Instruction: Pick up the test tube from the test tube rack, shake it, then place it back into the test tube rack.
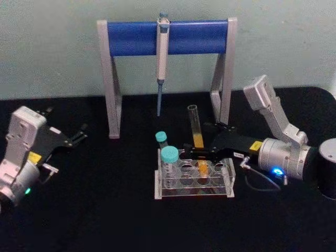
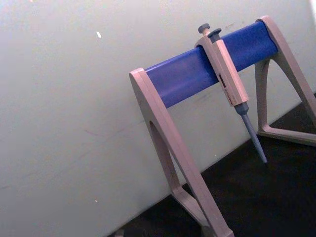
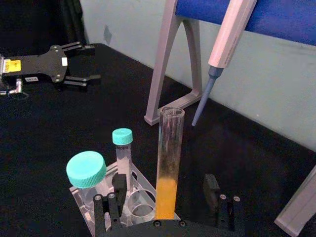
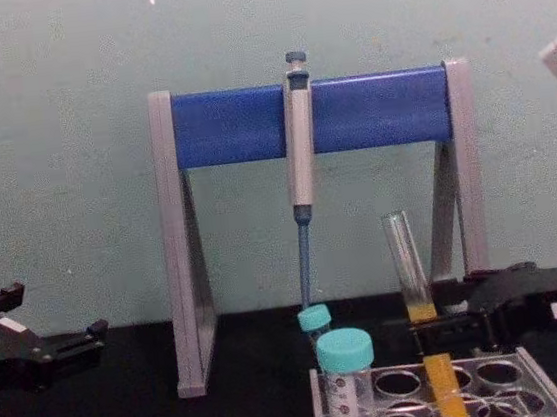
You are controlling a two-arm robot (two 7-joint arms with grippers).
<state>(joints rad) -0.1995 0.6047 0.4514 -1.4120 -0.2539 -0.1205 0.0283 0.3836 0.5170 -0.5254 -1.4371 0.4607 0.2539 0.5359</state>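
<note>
The test tube [image 1: 196, 128] is a long clear glass tube with orange-yellow liquid in its lower part. It stands slightly tilted in a hole of the clear test tube rack [image 1: 229, 169], and also shows as the test tube [image 3: 169, 158] and the test tube [image 4: 412, 274]. My right gripper [image 1: 198, 146] reaches in from the right at the tube's liquid level. In the right wrist view the right gripper [image 3: 165, 186] is open, one finger on each side of the tube with a gap to both. My left gripper [image 1: 79, 134] rests open at the far left, away from the rack.
Two teal-capped tubes [image 1: 169, 155] stand in the rack's left end. Behind the rack, a grey-and-blue stand [image 1: 168, 37] holds a hanging pipette [image 1: 161, 63] whose tip ends above the table. A dark cylinder [image 1: 328, 168] sits at the right edge.
</note>
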